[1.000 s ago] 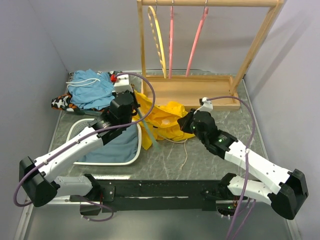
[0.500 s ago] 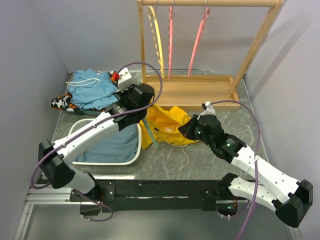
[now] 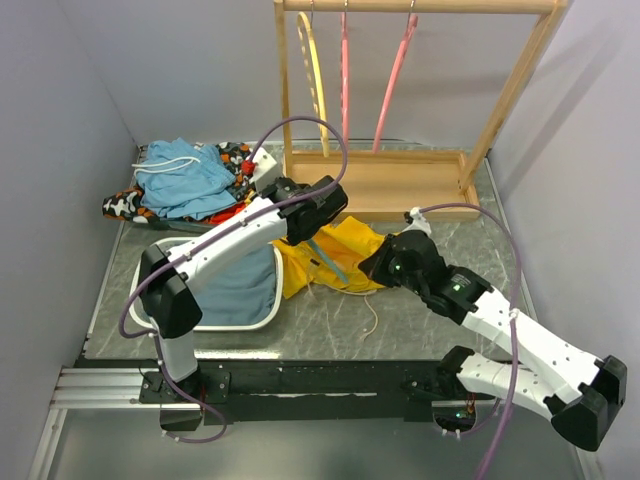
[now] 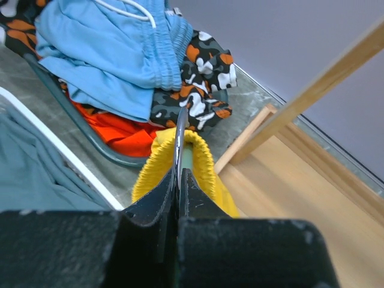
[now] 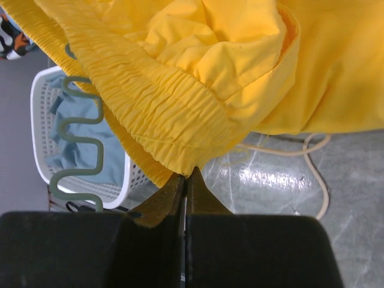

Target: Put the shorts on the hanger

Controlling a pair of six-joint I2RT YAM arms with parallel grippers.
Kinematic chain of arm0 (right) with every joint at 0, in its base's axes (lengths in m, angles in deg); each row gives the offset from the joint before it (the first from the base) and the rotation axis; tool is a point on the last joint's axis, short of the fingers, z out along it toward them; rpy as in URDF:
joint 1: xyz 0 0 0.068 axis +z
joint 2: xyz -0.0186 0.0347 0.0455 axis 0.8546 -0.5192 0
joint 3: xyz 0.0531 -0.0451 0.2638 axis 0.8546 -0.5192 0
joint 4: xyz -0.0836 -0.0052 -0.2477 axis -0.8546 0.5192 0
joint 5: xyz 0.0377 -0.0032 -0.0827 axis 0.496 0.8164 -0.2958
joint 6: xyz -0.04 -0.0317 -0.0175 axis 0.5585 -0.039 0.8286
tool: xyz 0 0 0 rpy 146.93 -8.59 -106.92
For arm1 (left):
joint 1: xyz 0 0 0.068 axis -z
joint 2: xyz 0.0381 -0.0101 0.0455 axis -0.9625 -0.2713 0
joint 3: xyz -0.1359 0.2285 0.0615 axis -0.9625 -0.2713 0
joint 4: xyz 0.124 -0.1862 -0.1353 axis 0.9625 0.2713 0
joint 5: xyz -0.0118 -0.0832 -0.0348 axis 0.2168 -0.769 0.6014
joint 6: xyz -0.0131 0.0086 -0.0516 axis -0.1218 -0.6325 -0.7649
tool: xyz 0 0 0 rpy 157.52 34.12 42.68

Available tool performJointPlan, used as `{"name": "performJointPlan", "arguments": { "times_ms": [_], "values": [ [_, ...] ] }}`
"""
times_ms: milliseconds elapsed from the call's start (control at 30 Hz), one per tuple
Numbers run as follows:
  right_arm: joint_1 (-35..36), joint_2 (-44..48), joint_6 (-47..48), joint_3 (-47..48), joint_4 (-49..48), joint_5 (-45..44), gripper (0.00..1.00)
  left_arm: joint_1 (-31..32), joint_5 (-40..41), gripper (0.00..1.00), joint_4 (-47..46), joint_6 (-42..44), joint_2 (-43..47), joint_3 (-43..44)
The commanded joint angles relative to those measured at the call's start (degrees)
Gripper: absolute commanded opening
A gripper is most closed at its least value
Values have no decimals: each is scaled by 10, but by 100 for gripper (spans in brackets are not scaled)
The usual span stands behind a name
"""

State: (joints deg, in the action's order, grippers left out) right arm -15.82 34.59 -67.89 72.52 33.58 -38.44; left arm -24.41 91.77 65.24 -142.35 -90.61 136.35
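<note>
The yellow shorts [image 3: 345,248] lie bunched on the table in front of the rack base. The teal hanger [image 3: 331,259] runs slanting through them, mostly covered. My left gripper [image 3: 317,212] is shut on the hanger's metal hook [image 4: 180,129] where it leaves the teal neck. The yellow waistband [image 4: 208,165] wraps around that neck just past my left gripper [image 4: 180,175]. My right gripper [image 3: 374,262] is shut on the gathered waistband [image 5: 162,114], pinching its lower edge, as the right wrist view [image 5: 187,174] shows. A notched hanger arm [image 5: 78,139] pokes out below the waistband. The white drawstring [image 3: 371,312] trails on the table.
A wooden rack [image 3: 380,190] at the back holds two pink hangers [image 3: 343,80] and a yellow hanger [image 3: 312,70]. A white basket [image 3: 262,322] with grey-blue cloth sits front left. Light blue shorts [image 3: 185,175] top a clothes pile at back left.
My left arm has turned its gripper nearly on the spot, carrying the hanger. The shorts have stayed in about the same place. My right gripper has moved little.
</note>
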Motion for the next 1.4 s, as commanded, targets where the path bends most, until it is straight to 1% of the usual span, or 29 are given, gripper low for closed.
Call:
{"name": "performJointPlan", "arguments": {
  "times_ms": [0,233,433,567,767,967,1167,1300,1367],
  "values": [
    [2,32,-35,62,81,-36,0,-1,95,1,63,-60,12,16],
    [3,28,-52,103,136,8,0,-2,121,1,63,-49,-19,48],
    [3,47,-68,107,175,40,0,-11,122,1,63,-20,-56,97],
    [4,56,-73,116,186,84,0,-23,112,1,63,-11,-79,118],
    [9,46,-67,157,228,100,0,-27,112,1,62,5,-105,144],
    [11,36,-70,207,265,93,0,-28,112,1,62,-3,-111,135],
    [11,5,-100,227,242,135,0,-26,101,1,62,-2,-120,144],
    [27,-31,-130,264,228,126,0,-21,97,1,62,7,-122,155],
    [32,-46,-154,266,207,119,0,-18,90,1,62,16,-121,164]
  ]
}}
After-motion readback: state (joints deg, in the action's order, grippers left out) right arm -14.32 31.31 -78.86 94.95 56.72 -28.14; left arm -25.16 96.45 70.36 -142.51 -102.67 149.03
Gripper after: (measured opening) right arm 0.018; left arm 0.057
